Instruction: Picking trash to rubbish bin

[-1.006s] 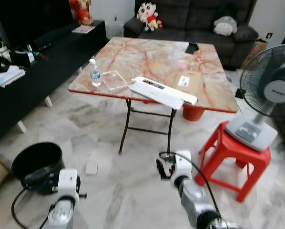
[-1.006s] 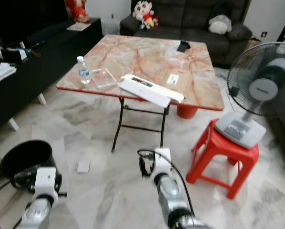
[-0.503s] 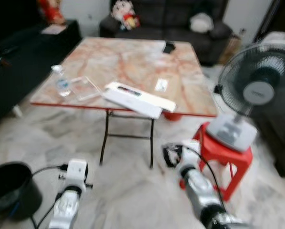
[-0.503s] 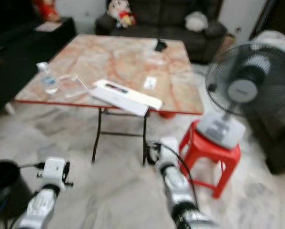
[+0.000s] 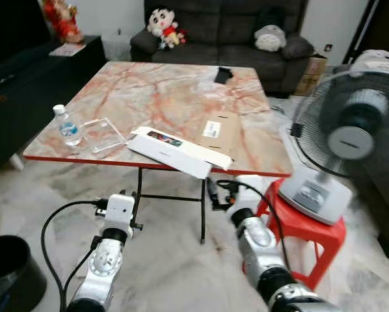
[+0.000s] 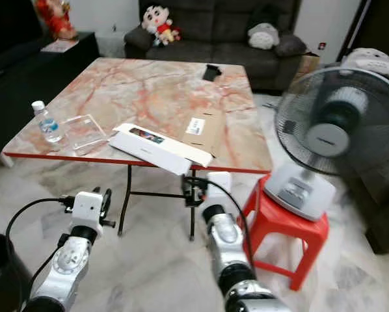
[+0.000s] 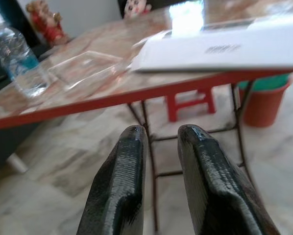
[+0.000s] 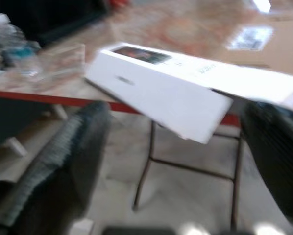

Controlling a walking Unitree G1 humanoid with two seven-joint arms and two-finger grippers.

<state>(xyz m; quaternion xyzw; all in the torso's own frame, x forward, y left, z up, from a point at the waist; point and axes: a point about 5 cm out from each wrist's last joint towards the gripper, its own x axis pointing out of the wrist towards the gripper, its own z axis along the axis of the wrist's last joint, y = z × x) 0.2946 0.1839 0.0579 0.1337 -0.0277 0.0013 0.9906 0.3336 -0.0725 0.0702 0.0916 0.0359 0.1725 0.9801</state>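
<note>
- Facing the folding table (image 5: 181, 91), the robot holds both arms in front of its near edge, and nothing is held yet.
- Sitting far left on the floor is the black rubbish bin (image 5: 9, 273), well apart from the table.
- On the table's left stand a water bottle (image 5: 69, 126) and a clear plastic tray (image 5: 101, 134).
- Just in front of the edge, the left gripper (image 7: 158, 183) has its fingers nearly closed and empty.
- Overhanging the near edge is the long white box (image 5: 178, 151), the likely trash.
- Just in front of it, the right gripper (image 8: 176, 161) is spread wide; it should move forward and down and close across the box's narrow width.
</note>
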